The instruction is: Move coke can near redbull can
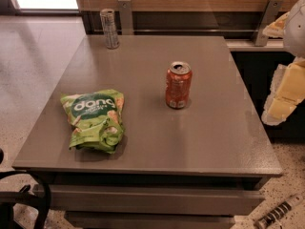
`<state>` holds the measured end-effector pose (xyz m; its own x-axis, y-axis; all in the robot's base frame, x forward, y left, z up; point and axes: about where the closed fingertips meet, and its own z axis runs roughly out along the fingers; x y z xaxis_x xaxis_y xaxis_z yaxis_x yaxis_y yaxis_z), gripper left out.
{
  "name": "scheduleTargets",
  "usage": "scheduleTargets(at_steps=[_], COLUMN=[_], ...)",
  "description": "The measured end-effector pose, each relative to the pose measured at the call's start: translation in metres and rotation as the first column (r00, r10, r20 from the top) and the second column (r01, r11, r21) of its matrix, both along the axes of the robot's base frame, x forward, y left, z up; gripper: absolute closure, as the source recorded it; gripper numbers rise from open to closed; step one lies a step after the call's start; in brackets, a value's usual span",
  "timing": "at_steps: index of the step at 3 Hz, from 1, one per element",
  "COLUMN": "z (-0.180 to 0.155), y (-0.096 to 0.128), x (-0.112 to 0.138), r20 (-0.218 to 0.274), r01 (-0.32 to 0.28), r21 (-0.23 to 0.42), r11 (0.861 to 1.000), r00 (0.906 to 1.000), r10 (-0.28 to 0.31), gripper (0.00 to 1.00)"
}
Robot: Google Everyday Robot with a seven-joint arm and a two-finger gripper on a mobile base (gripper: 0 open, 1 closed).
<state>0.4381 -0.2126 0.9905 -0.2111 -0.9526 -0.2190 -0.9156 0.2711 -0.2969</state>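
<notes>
Coke can [178,85], orange-red with a silver top, stands upright near the middle of the grey table [214,142], well apart from the gripper [285,97]. The gripper, pale yellow and white, hangs beyond the table's side edge at the picture's right border, touching nothing; whether it is open or closed cannot be told. Redbull can [109,28], slim and silver-grey, stands upright at the table's rear edge, farther from the gripper than the coke can. A green snack bag [95,119] lies flat, nearer the gripper than the redbull can.
</notes>
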Motion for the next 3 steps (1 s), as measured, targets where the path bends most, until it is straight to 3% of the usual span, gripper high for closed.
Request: scheduleTargets(at_steps=[1, 2, 3], z=[0.000, -0.003, -0.017], y=[0.000, 0.003, 0.009], x=[0.000, 0.006, 0.023], r20=[0.000, 0.013, 0.043], r01=[0.000, -0.005, -0.025], r21=[0.000, 0.065, 0.214], r11=[1.000, 0.998, 0.977], r00=[1.0000, 0.9999, 0.9989], r10=[0.000, 0.004, 0.016], gripper=[0.00, 0.00, 0.00])
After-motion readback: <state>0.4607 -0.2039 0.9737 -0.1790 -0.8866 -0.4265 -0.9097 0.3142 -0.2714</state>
